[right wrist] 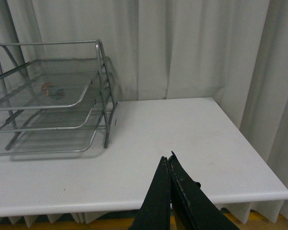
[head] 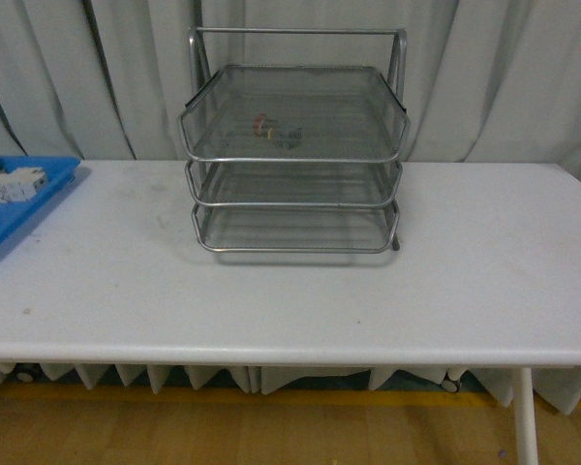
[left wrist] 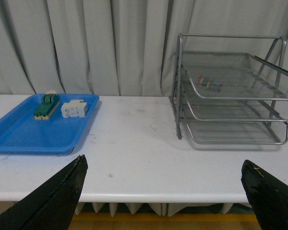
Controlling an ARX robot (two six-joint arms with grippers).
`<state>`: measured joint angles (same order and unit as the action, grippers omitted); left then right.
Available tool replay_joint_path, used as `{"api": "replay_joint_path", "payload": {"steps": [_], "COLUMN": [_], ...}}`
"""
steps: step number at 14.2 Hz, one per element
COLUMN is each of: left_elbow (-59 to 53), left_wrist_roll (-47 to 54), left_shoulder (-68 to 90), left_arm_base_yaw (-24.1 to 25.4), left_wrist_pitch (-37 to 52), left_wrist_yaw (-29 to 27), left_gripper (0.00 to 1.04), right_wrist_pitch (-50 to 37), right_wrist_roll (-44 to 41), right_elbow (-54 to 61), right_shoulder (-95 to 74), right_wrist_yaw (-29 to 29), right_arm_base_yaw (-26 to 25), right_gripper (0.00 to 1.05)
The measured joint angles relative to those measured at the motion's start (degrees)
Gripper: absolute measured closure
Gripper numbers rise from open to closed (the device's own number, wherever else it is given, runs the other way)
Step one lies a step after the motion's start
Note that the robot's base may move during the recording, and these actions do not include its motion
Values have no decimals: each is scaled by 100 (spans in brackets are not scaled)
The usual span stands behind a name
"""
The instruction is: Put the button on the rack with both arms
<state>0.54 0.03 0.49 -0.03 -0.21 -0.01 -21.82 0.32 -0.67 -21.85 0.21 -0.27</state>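
the button (head: 267,129) lies on the top tier of the rack (head: 295,155), far on the counter (head: 290,291). the left end effector (left wrist: 165,191) hangs released; the right end effector (right wrist: 169,165) is clenched, empty.

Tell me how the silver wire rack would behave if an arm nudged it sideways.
The rack is open mesh on a thin tube frame, so probably light; it would likely slide on the smooth white table. Being tall with three tiers, a high push might tip it.

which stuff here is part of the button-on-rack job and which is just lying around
Job:
- button, lying on the top tier
- rack

Lying about:
- blue tray
- green-and-cream terminal block in the tray
- white block beside it
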Motion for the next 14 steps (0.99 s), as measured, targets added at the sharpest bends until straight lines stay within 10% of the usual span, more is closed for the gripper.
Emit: {"api": "replay_joint_path", "payload": {"steps": [12,14], "left_elbow": [0,0], "left_wrist_roll": [0,0], "left_shoulder": [0,0], "left_arm_base_yaw": [-2,0], "left_wrist_pitch": [2,0], "left_wrist_yaw": [0,0], "left_gripper": [7,7], "right_wrist_pitch": [2262,2203], "right_wrist_roll": [-7,-17], "right_elbow": [0,0], "right_shoulder": [2166,2162], "right_wrist_yaw": [-15,-17], "right_arm_base_yaw": [0,0], "right_gripper": [103,72]}}
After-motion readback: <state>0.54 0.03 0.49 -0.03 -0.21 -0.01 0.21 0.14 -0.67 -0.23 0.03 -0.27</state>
